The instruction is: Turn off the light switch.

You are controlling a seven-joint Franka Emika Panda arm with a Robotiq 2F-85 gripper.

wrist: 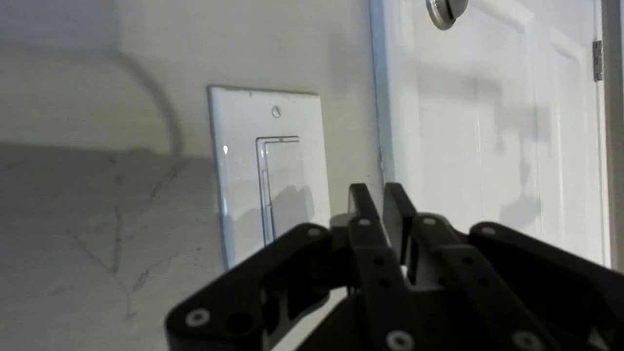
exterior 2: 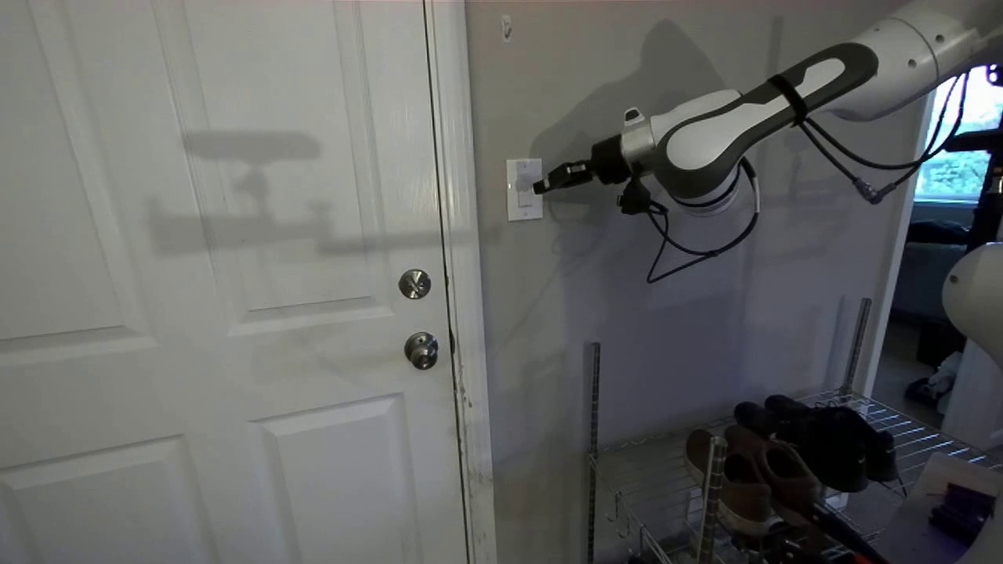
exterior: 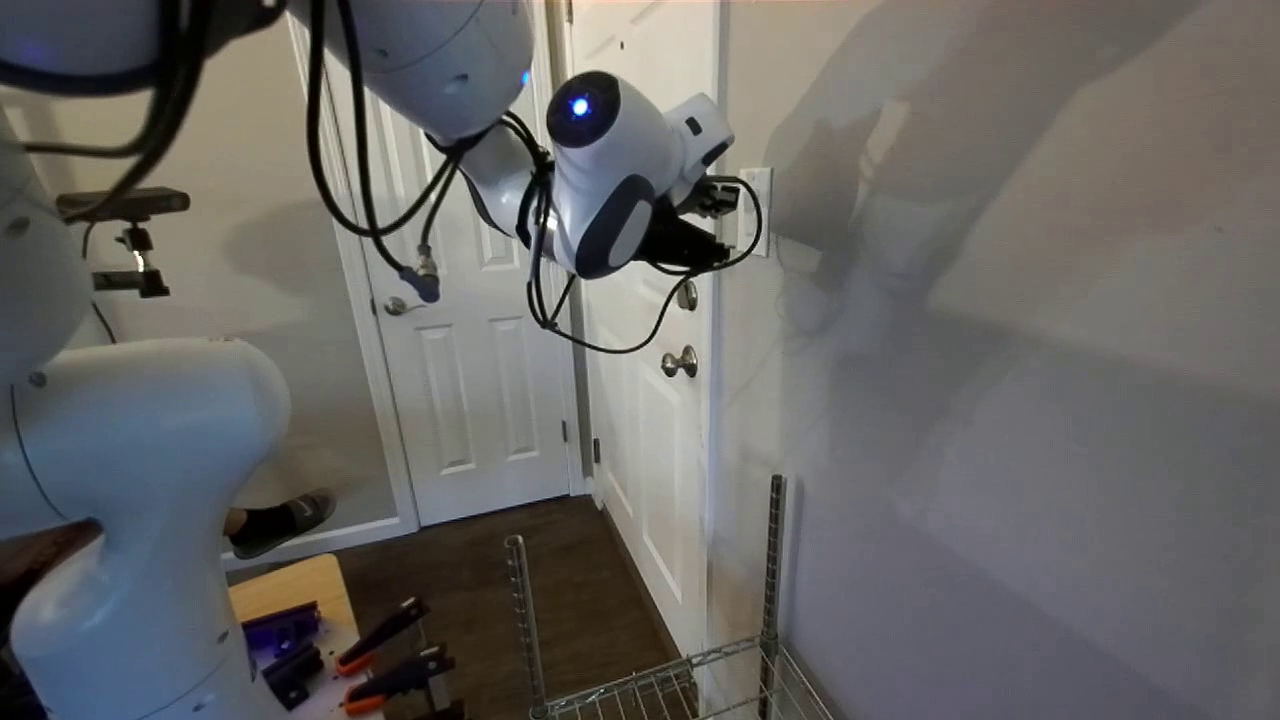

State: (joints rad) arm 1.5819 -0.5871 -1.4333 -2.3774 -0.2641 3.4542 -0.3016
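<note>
The light switch is a white upright wall plate with a rocker; it shows in both exterior views (exterior: 748, 222) (exterior 2: 523, 196) and left of centre in the wrist view (wrist: 285, 170). My gripper (exterior 2: 539, 188) points at the wall, its tips in front of the plate's right edge in that exterior view. In the wrist view the fingertips (wrist: 375, 189) lie to the right of the plate, parted by a narrow gap with nothing between. A finger shadow falls on the rocker. I cannot tell whether the tips touch anything. The rocker's lower part is hidden behind the gripper in the wrist view.
A white door (exterior 2: 313, 376) with a metal knob (exterior 2: 421, 350) and a deadbolt (exterior 2: 414, 283) stands beside the switch. A wire rack (exterior 2: 709, 501) with upright posts and shoes is below the arm. A cable loop (exterior: 610, 350) hangs from the wrist.
</note>
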